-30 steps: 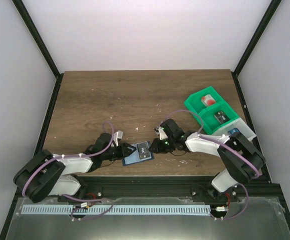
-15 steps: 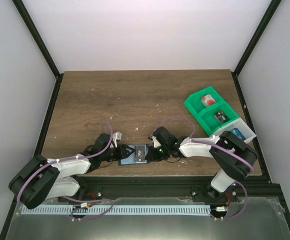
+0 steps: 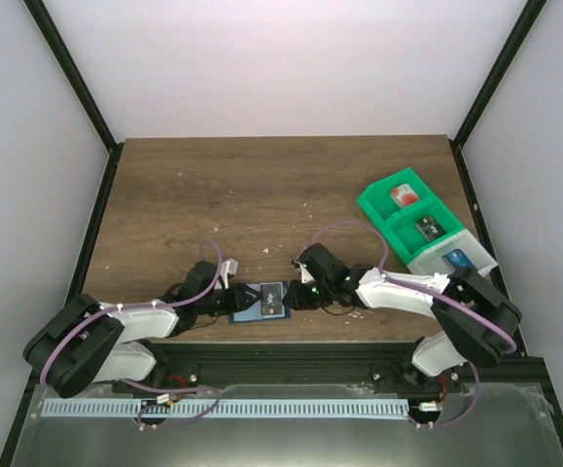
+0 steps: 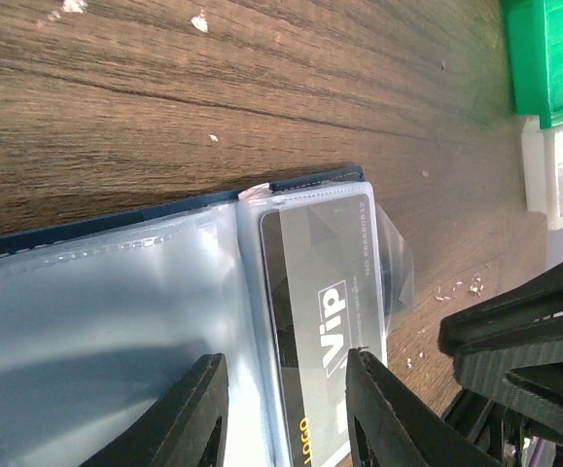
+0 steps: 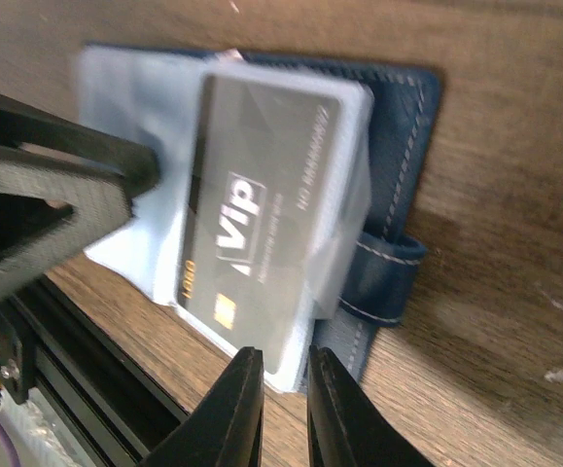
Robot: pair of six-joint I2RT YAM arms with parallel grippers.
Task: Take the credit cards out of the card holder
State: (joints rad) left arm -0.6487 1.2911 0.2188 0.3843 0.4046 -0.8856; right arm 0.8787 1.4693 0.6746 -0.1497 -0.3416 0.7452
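Note:
The navy card holder (image 3: 262,302) lies open near the table's front edge, with clear sleeves on top. A dark grey "VIP" credit card (image 5: 262,224) sits in the top sleeve and also shows in the left wrist view (image 4: 320,292). My left gripper (image 4: 286,389) is open and low over the sleeves at the holder's left side (image 3: 230,302). My right gripper (image 5: 283,375) is at the holder's right edge (image 3: 296,295). Its jaws are narrowly apart around the near corner of the card's sleeve. The holder's navy cover (image 5: 398,146) shows beyond the card.
A green bin (image 3: 407,209) at the right holds a red card (image 3: 403,195) and a dark card (image 3: 425,229). A white bin (image 3: 451,258) next to it holds a blue card. The black front rail (image 3: 291,360) runs just below the holder.
My right gripper moved a little left, still at the holder's right edge. The holder went from slightly askew to nearly straight on the table. My left gripper shifted only slightly.

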